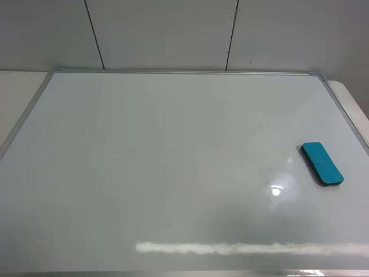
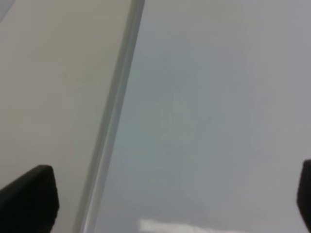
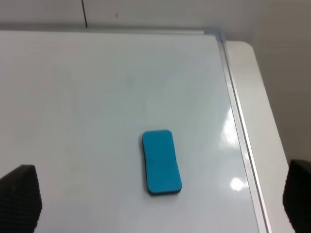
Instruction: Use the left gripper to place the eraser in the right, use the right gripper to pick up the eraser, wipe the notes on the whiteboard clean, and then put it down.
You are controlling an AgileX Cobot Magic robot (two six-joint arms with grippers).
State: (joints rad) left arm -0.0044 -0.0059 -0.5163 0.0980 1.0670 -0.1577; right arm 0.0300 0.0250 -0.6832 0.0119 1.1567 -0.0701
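Well, the whiteboard [image 1: 173,167] looks clean from the high view: no notes visible anywhere on it, just glare low in the frame. The eraser [image 1: 322,164] lies flat at the right of the frame, on the board near its right frame edge, blue side up, nothing touching it.

Neither arm shows in the high view. The left pincer [image 2: 165,194] is spread wide, its dark tips at the lower corners of its wrist view, holding nothing, with the board's metal frame and bare tabletop [image 2: 48,97] beneath it. The right pincer [image 3: 160,194] is likewise spread wide and empty, tips at the lower corners of its view, the eraser [image 3: 161,162] lying ahead of it on the board.

My read: the wiping is done and the eraser set down, so what remains is a tidy retreat. Doing that well means lifting clear without nudging the eraser or dragging a tip across the glossy surface.

Containers? None in any view, so nothing to report inside one.
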